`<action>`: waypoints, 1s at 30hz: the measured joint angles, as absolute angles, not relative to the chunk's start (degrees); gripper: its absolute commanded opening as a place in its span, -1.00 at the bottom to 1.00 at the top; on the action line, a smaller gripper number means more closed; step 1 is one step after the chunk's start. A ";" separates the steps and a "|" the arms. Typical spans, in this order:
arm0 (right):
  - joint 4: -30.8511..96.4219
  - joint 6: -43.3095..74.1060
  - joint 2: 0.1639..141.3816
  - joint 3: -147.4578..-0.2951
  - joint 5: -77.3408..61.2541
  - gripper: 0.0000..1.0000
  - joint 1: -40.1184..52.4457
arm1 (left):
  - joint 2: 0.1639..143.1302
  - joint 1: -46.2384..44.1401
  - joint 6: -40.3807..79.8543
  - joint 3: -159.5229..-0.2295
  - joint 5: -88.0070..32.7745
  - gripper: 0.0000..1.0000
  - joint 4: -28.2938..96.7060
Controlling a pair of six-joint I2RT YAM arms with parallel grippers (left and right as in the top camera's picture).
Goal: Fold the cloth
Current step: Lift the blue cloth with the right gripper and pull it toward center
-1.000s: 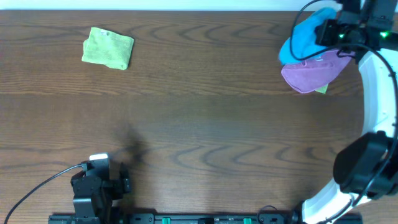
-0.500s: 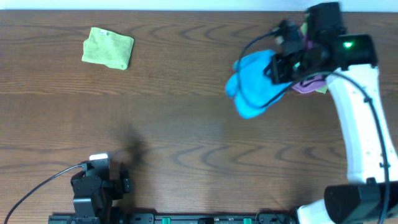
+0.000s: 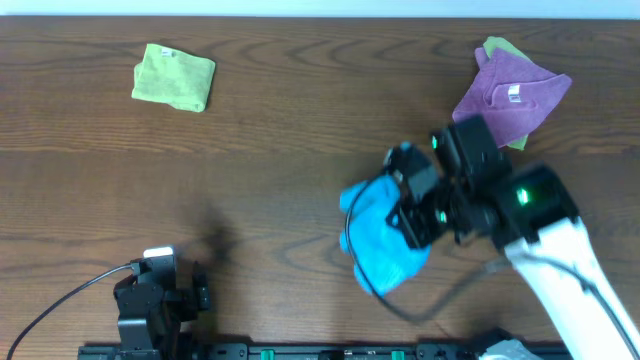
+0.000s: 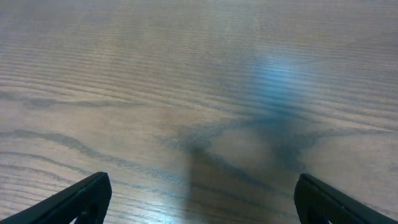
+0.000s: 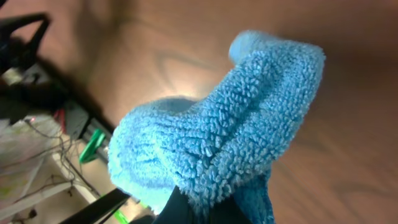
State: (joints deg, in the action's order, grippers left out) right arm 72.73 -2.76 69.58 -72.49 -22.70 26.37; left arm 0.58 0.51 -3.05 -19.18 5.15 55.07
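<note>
The bright blue cloth (image 3: pixel 380 238) hangs bunched from my right gripper (image 3: pixel 415 215), which is shut on it over the table's front middle. In the right wrist view the cloth (image 5: pixel 217 143) fills the middle of the frame, draped over the fingers; its white tag is hidden. My left gripper (image 4: pixel 199 199) is open and empty, with only bare wood between its fingertips. In the overhead view the left arm (image 3: pixel 155 295) sits at the front left edge.
A light green cloth (image 3: pixel 175 76) lies folded at the back left. A purple cloth (image 3: pixel 508 95) lies at the back right over another green cloth (image 3: pixel 497 47). The table's front edge has a black rail (image 3: pixel 300 352).
My right gripper has carried the blue cloth from the back right pile forward and left to the front middle. The purple cloth is now uncovered. The left arm has not moved.
</note>
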 measured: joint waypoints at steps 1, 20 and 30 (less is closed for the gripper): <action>72.51 -1.80 67.75 -71.29 -23.07 -0.97 28.08 | 0.58 0.51 -3.03 -19.18 5.15 0.91 55.07; 40.84 12.47 74.63 -59.48 -16.80 -0.61 42.76 | 0.58 0.51 -3.05 -19.18 5.15 0.91 55.07; 28.16 17.41 80.16 -63.26 6.39 0.97 23.22 | 0.58 0.51 -3.05 -19.18 5.15 0.91 55.07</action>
